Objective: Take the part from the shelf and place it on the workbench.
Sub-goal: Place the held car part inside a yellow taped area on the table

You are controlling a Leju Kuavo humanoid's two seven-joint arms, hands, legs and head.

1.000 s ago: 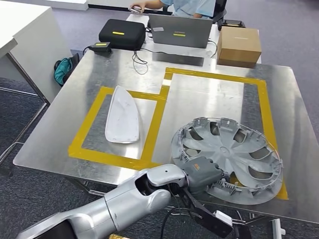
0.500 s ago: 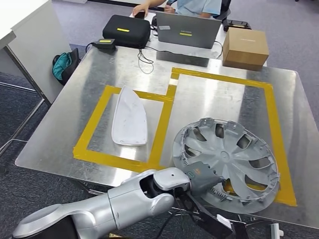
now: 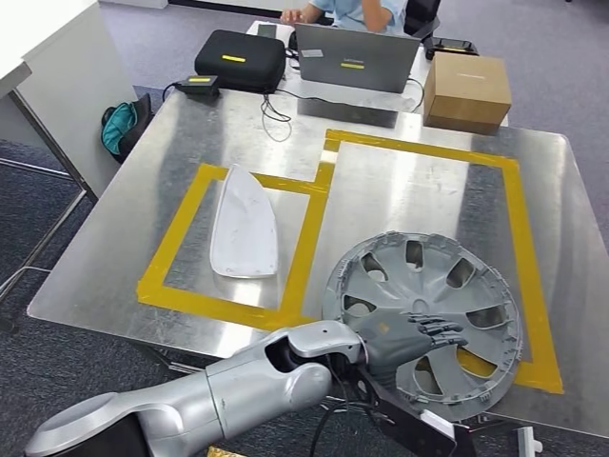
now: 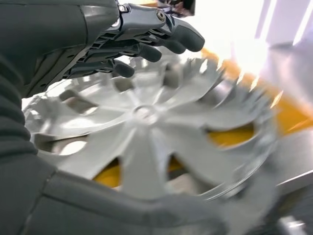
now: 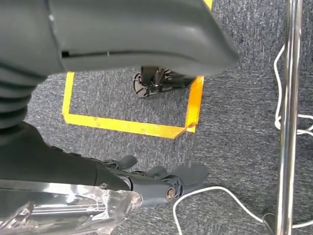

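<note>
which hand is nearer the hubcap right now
Left. The left hand is spread over the hubcap on the workbench; the right hand hangs over the carpet floor.

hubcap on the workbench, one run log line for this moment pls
part: hubcap flat on workbench, over yellow tape | left robot hand: open above it, not gripping | right robot hand: open, near floor

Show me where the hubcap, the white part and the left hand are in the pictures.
hubcap (image 3: 460,305): head view, on a spoke right of its hub.
white part (image 3: 244,228): head view, on its middle.
left hand (image 3: 402,338): head view, on the hand's back, above the hubcap.
</note>
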